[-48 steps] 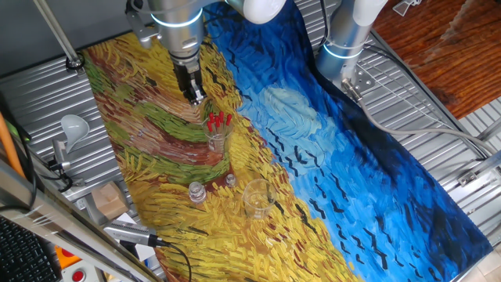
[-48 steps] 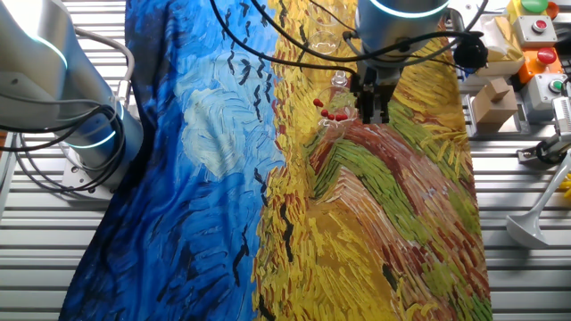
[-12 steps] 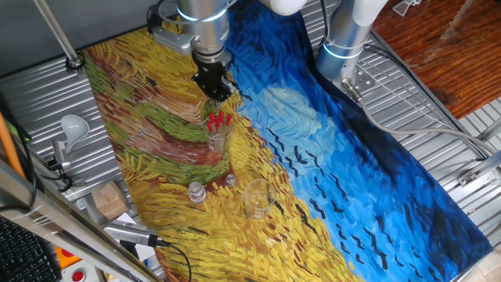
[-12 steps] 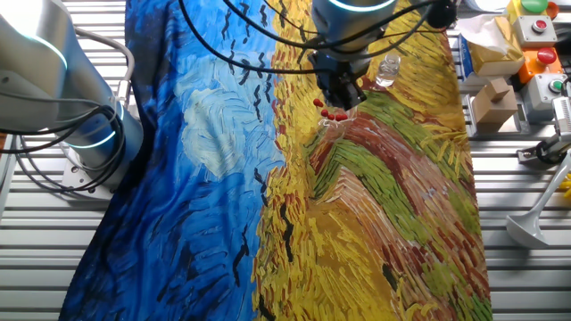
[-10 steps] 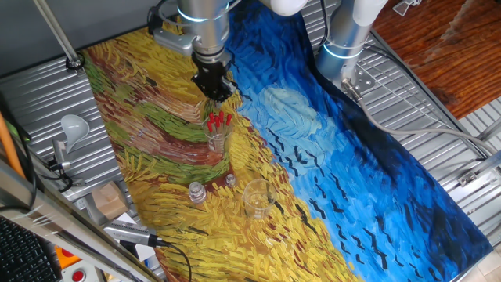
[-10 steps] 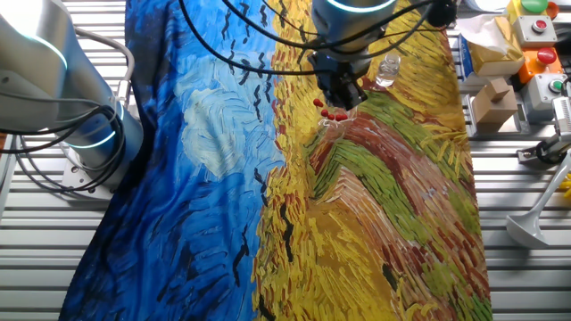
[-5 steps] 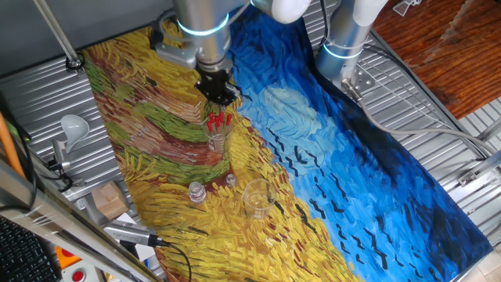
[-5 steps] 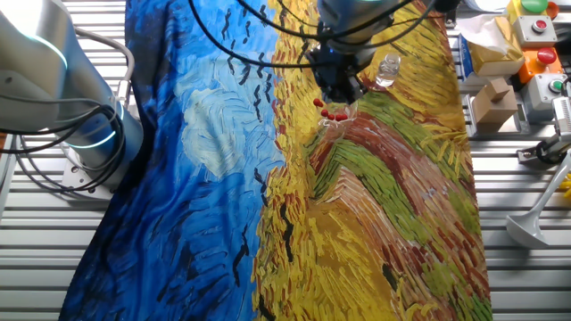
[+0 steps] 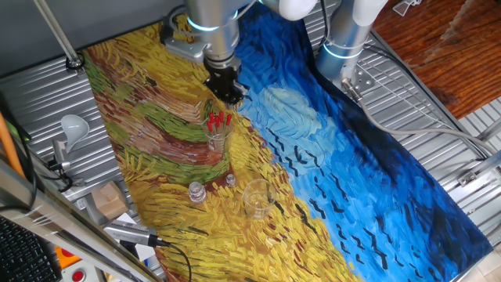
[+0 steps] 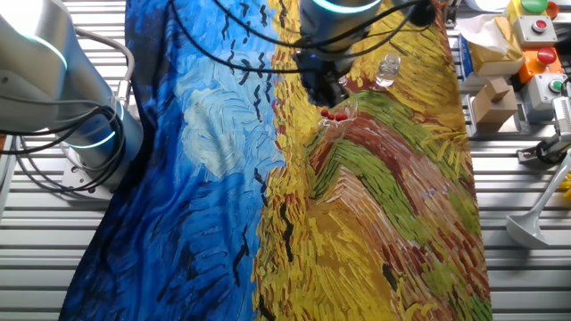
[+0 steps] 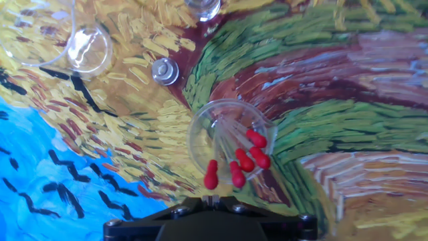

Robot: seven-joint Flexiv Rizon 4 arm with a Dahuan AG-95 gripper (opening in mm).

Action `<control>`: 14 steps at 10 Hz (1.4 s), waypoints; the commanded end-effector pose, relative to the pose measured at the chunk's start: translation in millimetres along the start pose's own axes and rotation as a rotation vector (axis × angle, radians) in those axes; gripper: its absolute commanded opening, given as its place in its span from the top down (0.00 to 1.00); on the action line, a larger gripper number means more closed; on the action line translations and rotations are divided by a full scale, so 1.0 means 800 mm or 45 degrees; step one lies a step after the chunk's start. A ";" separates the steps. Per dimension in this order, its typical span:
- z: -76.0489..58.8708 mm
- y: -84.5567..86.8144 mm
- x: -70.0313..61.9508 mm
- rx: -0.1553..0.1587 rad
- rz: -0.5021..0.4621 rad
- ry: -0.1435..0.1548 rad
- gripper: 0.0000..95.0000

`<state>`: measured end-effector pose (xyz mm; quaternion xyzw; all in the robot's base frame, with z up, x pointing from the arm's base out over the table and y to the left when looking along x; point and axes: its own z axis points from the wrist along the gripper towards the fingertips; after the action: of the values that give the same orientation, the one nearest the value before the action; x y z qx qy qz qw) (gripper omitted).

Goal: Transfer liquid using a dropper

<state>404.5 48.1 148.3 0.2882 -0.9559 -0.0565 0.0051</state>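
Observation:
Several droppers with red bulbs [image 9: 218, 120] stand bulbs-up in a clear glass beaker [image 9: 217, 139] on the yellow part of the painted cloth. They also show in the other fixed view [image 10: 335, 114] and in the hand view [image 11: 246, 157], inside the beaker's rim [image 11: 200, 127]. My gripper [image 9: 228, 94] hovers just beyond the beaker, toward the blue side, fingers pointing down. It also shows in the other fixed view [image 10: 326, 91]. In the hand view the gripper [image 11: 210, 199] has its fingertips pressed together, with nothing held, just short of the bulbs.
A larger empty beaker [image 9: 256, 198] and two small vials [image 9: 196, 191] [image 9: 230, 180] stand nearer the front edge. The vials also show in the hand view [image 11: 162, 70] [image 11: 202, 8]. A second arm's base [image 9: 344, 39] stands at the back. Boxes and buttons [image 10: 526, 53] lie beside the cloth.
My gripper has moved from the yellow side across to the blue side of the dropper beaker, staying above it and shut. The droppers and glassware have not moved.

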 end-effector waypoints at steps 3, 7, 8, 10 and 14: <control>0.004 0.002 -0.004 0.005 0.009 0.011 0.60; 0.003 0.001 -0.005 0.001 0.012 0.006 0.40; 0.003 0.000 -0.007 0.001 0.014 0.006 0.40; 0.006 -0.004 -0.012 0.001 0.014 0.006 0.40; 0.012 0.000 -0.018 0.006 0.055 0.016 0.60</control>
<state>415.7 56.7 139.0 0.2670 -0.9623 -0.0515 0.0116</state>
